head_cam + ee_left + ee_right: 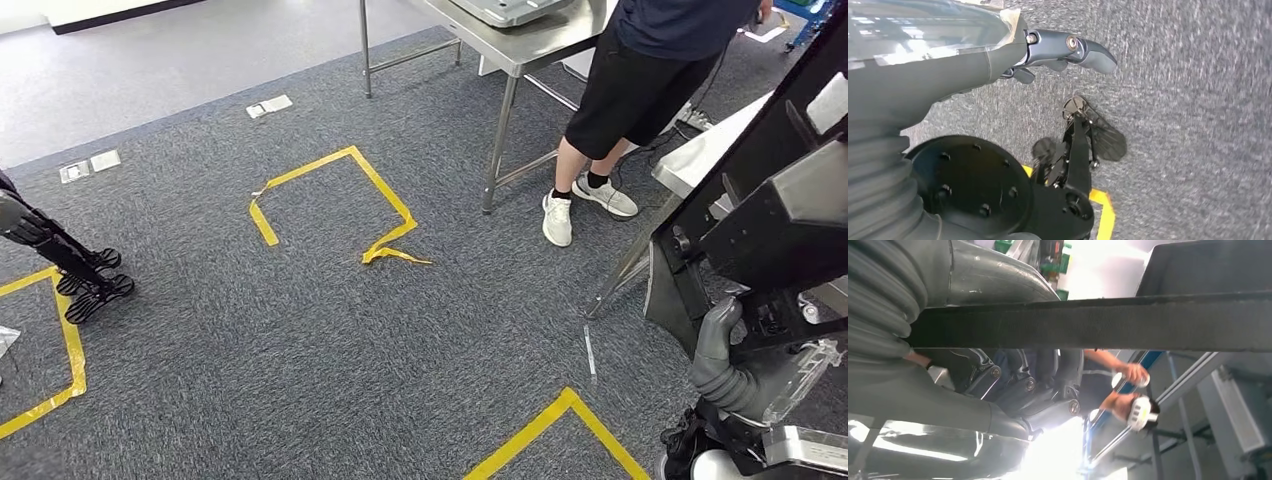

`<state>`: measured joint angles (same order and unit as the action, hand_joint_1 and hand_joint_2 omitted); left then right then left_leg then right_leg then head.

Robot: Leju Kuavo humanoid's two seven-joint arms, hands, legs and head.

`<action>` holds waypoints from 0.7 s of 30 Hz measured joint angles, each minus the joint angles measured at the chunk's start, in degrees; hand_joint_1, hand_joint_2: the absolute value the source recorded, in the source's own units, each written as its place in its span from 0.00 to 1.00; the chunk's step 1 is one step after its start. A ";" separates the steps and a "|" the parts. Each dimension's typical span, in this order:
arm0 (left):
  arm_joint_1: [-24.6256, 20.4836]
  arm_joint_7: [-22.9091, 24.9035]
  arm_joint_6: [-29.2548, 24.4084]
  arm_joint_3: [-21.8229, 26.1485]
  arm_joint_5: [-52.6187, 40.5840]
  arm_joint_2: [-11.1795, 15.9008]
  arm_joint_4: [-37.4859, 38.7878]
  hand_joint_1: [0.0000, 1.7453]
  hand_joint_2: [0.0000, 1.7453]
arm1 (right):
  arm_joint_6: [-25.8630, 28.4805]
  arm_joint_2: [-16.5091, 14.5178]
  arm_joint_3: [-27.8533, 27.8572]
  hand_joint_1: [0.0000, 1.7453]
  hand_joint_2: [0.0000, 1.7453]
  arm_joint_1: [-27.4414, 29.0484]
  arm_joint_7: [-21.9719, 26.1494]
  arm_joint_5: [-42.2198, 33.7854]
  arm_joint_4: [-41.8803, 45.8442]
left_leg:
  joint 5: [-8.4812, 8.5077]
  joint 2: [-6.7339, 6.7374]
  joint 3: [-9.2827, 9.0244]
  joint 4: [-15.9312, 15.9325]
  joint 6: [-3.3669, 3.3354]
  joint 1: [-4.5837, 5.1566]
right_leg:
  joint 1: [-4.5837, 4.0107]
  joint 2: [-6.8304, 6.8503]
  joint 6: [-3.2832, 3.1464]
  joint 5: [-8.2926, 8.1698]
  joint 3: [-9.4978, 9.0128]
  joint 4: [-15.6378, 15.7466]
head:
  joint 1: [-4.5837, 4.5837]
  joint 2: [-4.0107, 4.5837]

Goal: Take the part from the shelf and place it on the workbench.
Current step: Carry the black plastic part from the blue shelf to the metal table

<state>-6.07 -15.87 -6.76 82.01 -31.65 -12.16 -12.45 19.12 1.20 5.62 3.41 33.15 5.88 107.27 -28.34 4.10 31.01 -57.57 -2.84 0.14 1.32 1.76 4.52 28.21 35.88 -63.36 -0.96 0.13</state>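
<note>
Dark grey speckled carpet (pixel 300 330) with bright yellow tape outlines (pixel 335 200). Paler grey floor strip (pixel 150 70) beyond. Silver metal bench (pixel 520 45). Person (pixel 640 70): navy top, black shorts, black socks, white shoes. Black angular part (pixel 770 210) at right. Right hand (pixel 725 375) grey, ribbed cover. Left hand (pixel 1068 50) dark grey.

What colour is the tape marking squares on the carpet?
Yellow tape, on grey carpet; clearest in the head view.

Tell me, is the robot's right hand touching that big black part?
Touching. In the right wrist view, the right hand has its dark fingers pressed up against the underside of the black part. In the head view its thumb sits against the part.
</note>
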 joint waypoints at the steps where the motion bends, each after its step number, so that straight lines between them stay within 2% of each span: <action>1: 0.01 0.00 -0.01 0.01 0.02 -0.03 0.01 0.00 1.00 | -0.04 0.02 -0.04 1.00 1.00 -0.03 0.05 0.00 -0.09 | -0.15 0.51 -0.08 -0.04 0.24 0.14 | -0.23 1.05 -0.19 -0.87 -1.91 3.24 | 0.07 0.00; 2: 0.01 -0.03 0.00 0.01 0.13 -0.07 0.02 0.00 1.00 | -0.07 0.06 -0.09 1.00 1.00 -0.02 0.13 0.00 -0.16 | -0.27 0.98 -0.19 -0.08 0.48 0.29 | -0.46 1.76 -0.54 -1.32 -3.01 5.17 | 0.13 0.00; 3: 0.02 -0.13 0.01 0.03 0.30 -0.10 0.03 0.00 1.00 | -0.03 0.13 -0.14 1.00 1.00 0.06 0.22 0.00 -0.22 | -0.36 1.45 -0.29 -0.07 0.74 0.39 | -0.74 1.83 -0.99 -1.42 -3.22 5.64 | 0.21 0.00; 4: 0.00 -0.31 0.02 0.05 0.54 -0.14 0.04 0.00 1.00 | 0.07 0.21 -0.16 1.00 1.00 0.22 0.28 0.00 -0.25 | -0.44 1.97 -0.43 -0.03 1.00 0.39 | -0.85 1.15 -1.33 -1.59 -3.14 5.72 | 0.27 0.00; 5: -0.04 -0.54 0.07 0.08 0.78 -0.18 0.05 0.00 1.00 | 0.19 0.29 -0.16 1.00 1.00 0.45 0.33 0.01 -0.24 | -0.62 1.96 -0.53 -0.13 1.34 0.24 | -0.53 0.52 -1.68 -1.73 -3.12 5.82 | 0.29 0.00; 7: -0.07 -0.90 0.19 0.17 1.05 -0.23 0.06 0.00 1.00 | 0.36 0.39 -0.11 1.00 1.00 0.77 0.38 -0.02 -0.14 | -2.34 -0.35 0.23 -2.30 2.01 -0.10 | 0.04 -0.67 -2.51 -2.02 -3.20 6.09 | 0.44 0.00; 8: -0.04 -0.96 0.27 0.20 1.09 -0.22 0.07 0.00 1.00 | 0.37 0.40 -0.10 1.00 1.00 0.84 0.40 -0.07 -0.10 | -4.05 -2.05 1.48 -5.13 2.26 -0.27 | 0.31 -1.25 -2.92 -2.13 -3.31 6.16 | 0.52 0.00; 9: 0.04 -0.98 0.31 0.24 1.11 -0.21 0.07 0.00 1.00 | 0.38 0.40 -0.09 1.00 1.00 0.84 0.42 -0.15 -0.07 | -5.99 -3.38 3.18 -8.85 2.37 -0.33 | 0.20 -1.84 -3.18 -2.17 -3.25 6.14 | 0.61 0.00; 10: 0.13 -0.98 0.34 0.25 1.12 -0.20 0.08 0.00 1.00 | 0.38 0.40 -0.08 1.00 1.00 0.87 0.43 -0.23 -0.08 | -7.64 -3.93 5.01 -12.65 2.45 -0.39 | 0.14 -2.46 -3.36 -2.19 -3.20 6.12 | 0.63 0.00; 11: 0.19 -0.97 0.27 0.26 1.17 -0.17 0.08 0.00 1.00 | 0.38 0.40 -0.07 1.00 1.00 0.92 0.40 -0.29 -0.08 | -8.40 -4.14 6.40 -15.38 2.54 -0.47 | 0.09 -3.16 -3.36 -2.19 -3.17 6.10 | 0.62 0.00; 12: 0.24 -0.98 0.13 0.30 1.34 -0.14 0.08 0.00 1.00 | 0.38 0.40 -0.06 1.00 1.00 0.97 0.37 -0.33 -0.09 | -8.03 -4.22 6.91 -16.18 2.62 -0.60 | 0.10 -3.92 -3.34 -2.20 -3.17 6.05 | 0.62 0.00; 13: 0.25 -1.08 -0.14 0.36 1.64 -0.11 0.07 0.00 1.00 | 0.36 0.41 -0.05 1.00 1.00 0.99 0.30 -0.34 -0.09 | -6.54 -4.36 6.33 -14.72 2.70 -0.82 | 0.16 -4.73 -3.31 -2.20 -3.19 5.94 | 0.62 0.00; 14: 0.24 -1.36 -0.46 0.48 2.18 -0.10 0.07 0.00 1.00 | 0.31 0.42 -0.04 1.00 1.00 0.97 0.17 -0.36 -0.09 | -4.39 -4.91 4.89 -11.49 2.82 -1.14 | 0.26 -5.53 -3.25 -2.19 -3.18 5.76 | 0.63 0.00; 16: 0.20 -2.62 -0.90 1.10 3.99 -0.11 0.05 0.00 1.00 | 0.13 0.46 -0.03 1.00 1.00 0.81 -0.12 -0.38 -0.09 | -1.39 -8.08 1.77 -4.60 3.10 -1.87 | 0.28 -6.95 -2.81 -2.05 -2.80 5.18 | 0.60 0.00; 17: 0.19 -3.31 -0.96 1.61 5.00 -0.13 0.02 0.00 1.00 | 0.03 0.47 -0.03 1.00 1.00 0.71 -0.25 -0.36 -0.10 | -0.89 -9.37 0.98 -2.71 3.08 -2.00 | 0.28 -7.59 -2.38 -2.08 -2.45 4.98 | 0.57 0.00; 18: 0.18 -3.87 -0.94 2.18 5.84 -0.16 -0.01 0.00 1.00 | -0.05 0.48 -0.02 1.00 1.00 0.64 -0.33 -0.34 -0.10 | -0.97 -10.07 0.76 -2.00 2.88 -1.89 | 0.26 -8.27 -1.84 -2.20 -2.08 4.94 | 0.56 0.00; 20: 0.16 -4.36 -0.93 3.09 6.71 -0.25 -0.05 0.00 1.00 | -0.13 0.48 -0.03 1.00 1.00 0.64 -0.38 -0.29 -0.11 | -0.66 -8.71 0.79 -1.66 1.88 -1.39 | 0.51 -9.47 -0.81 -2.67 -1.41 5.13 | 0.61 0.00; 21: 0.13 -4.45 -0.96 3.39 6.85 -0.31 -0.06 0.00 1.00 | -0.14 0.49 -0.04 1.00 1.00 0.67 -0.38 -0.27 -0.11 | -0.41 -7.93 0.71 -1.39 1.30 -1.24 | 0.56 -8.83 -0.55 -2.63 -0.98 4.85 | 0.57 0.00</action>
<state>-5.94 -20.32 -7.72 85.40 -24.80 -12.46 -12.51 18.98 1.68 5.58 4.08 32.76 5.61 107.16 -28.75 -3.83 31.73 -58.96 -1.53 -1.10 1.88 -7.07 3.97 25.58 34.90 -58.51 -0.39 0.13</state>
